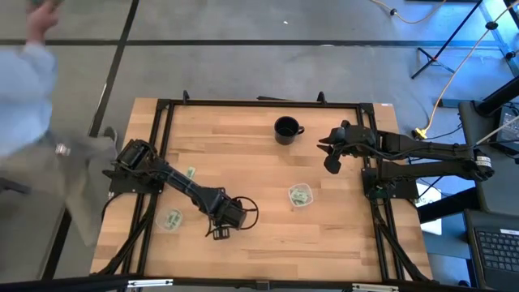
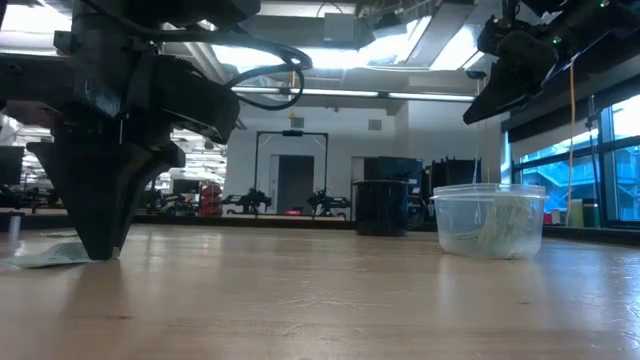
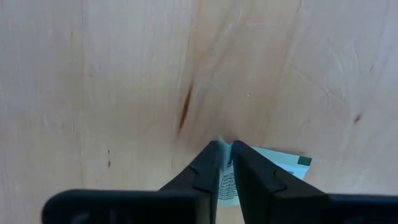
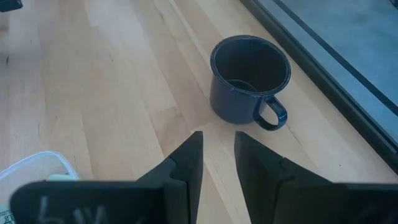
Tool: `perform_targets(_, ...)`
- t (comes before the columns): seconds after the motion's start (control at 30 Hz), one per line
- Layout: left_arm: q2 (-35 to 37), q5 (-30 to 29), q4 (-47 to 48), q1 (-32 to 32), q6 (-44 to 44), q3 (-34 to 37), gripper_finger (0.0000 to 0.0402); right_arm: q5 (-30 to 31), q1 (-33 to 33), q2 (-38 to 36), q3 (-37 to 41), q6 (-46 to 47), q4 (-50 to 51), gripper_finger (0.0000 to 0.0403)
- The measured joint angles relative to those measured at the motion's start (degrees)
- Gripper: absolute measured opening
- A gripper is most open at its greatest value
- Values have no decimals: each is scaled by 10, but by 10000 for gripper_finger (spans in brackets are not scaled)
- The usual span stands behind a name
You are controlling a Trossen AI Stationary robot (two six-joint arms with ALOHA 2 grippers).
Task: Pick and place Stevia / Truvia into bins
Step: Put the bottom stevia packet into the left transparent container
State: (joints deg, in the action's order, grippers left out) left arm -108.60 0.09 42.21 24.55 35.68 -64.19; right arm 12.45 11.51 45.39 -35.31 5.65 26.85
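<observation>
My left gripper (image 1: 220, 230) (image 3: 226, 149) points down at the table's near left part, shut on a pale green and white Stevia sachet (image 3: 278, 164) (image 2: 48, 256). One clear bin (image 1: 301, 195) (image 2: 490, 221) holds several sachets and stands on its base right of centre. A second clear bin (image 1: 171, 220) sits near the left edge, also with sachets in it. A loose sachet (image 1: 190, 172) lies flat beside the left arm. My right gripper (image 1: 332, 162) (image 4: 217, 149) hangs open above the table, just right of the black mug (image 1: 286, 130) (image 4: 249, 73). My left gripper pinches the sachet between its two fingers at one edge (image 3: 226, 145), coming from above and pointing down. The rest of the sachet (image 3: 283, 167) still lies flat on the wood under the fingers, and in the low view it rests on the table beside the fingertips (image 2: 98, 250).
The black mug stands upright on the far middle of the table. A person in a pale sleeve (image 1: 32, 89) stands beyond the table's far left corner. My left gripper is between the two bins along the near side.
</observation>
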Motion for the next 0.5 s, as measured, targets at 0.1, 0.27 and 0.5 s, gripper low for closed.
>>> perform_targets(0.1, 4, 0, -2, 1, 0, 2, 31, 0, 0, 0, 0, 0, 0, 95)
perform_targets(0.27, 13, -2, -5, 1, 1, 3, 14, 0, 0, 0, 0, -1, 0, 95)
perform_targets(0.5, 26, -3, -4, 1, 6, 4, 3, 0, 0, 0, 0, -2, 0, 95)
